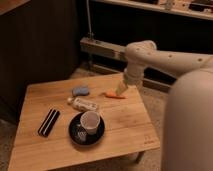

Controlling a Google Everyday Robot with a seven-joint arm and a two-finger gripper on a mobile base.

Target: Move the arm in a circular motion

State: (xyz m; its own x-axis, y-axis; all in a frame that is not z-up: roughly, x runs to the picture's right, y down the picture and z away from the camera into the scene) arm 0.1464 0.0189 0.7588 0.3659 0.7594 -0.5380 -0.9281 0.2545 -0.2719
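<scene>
The cream-white arm [165, 60] of thick rounded segments reaches in from the right, with its big near segment [187, 125] filling the lower right corner. Its far end bends down over the back right part of the wooden table [125, 125]. The gripper [121, 89] hangs well above the table there, and in the picture it appears next to a small orange carrot-like item [113, 95].
On the table lie a blue-grey sponge-like item [80, 91], a small white wrapped packet [84, 104], a black striped box [49, 122], and a black plate [75, 134] with a white cup [90, 121] on it. A dark wall and a metal beam [102, 49] stand behind.
</scene>
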